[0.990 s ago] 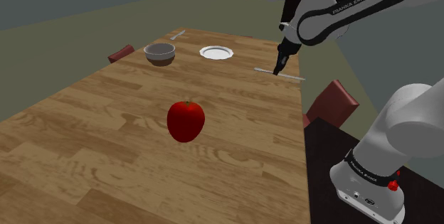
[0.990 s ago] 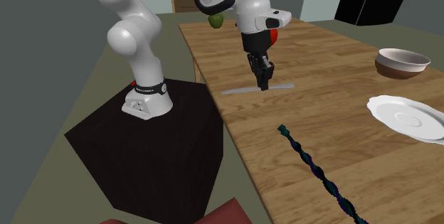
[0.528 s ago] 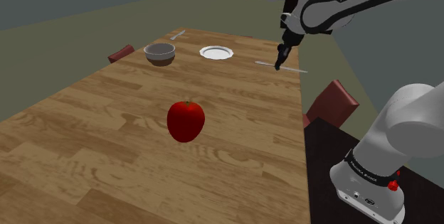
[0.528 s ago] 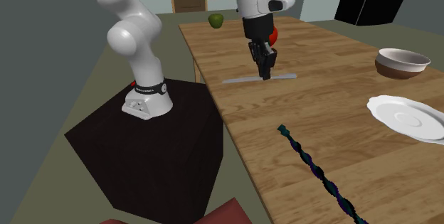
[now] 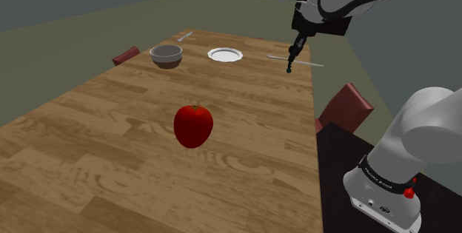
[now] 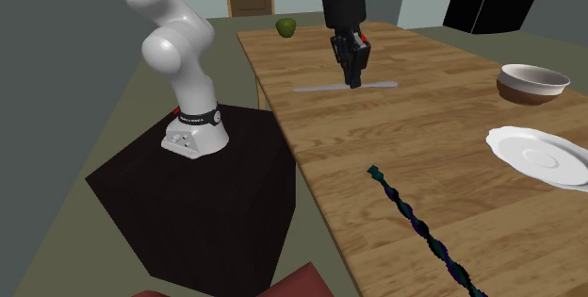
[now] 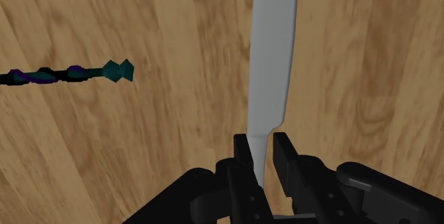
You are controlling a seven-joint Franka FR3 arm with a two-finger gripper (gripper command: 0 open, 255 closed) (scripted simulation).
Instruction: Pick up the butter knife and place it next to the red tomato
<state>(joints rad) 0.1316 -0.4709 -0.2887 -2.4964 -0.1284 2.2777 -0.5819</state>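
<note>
The flat grey butter knife (image 7: 270, 59) is clamped at its narrow handle end between the two fingers of the black end effector (image 7: 262, 148) and sits roughly level and crosswise beneath it. In the second exterior view the butter knife (image 6: 316, 88) lies over the wooden bench (image 6: 424, 135), close to the long edge facing the black box stand (image 6: 188, 191).

The round red tomato (image 5: 193, 126) sits well apart, mid-bench, with bare wood on every side. A twisted teal-and-purple rod (image 6: 415, 218) lies near that same long edge. Towards the far end sit a brown-sided round bowl (image 5: 166, 54) with a pale grey hollow and, beside it, a round white plate (image 5: 224, 55) with a plain face. A small green fruit (image 6: 286, 27) rests at one bench corner.
</note>
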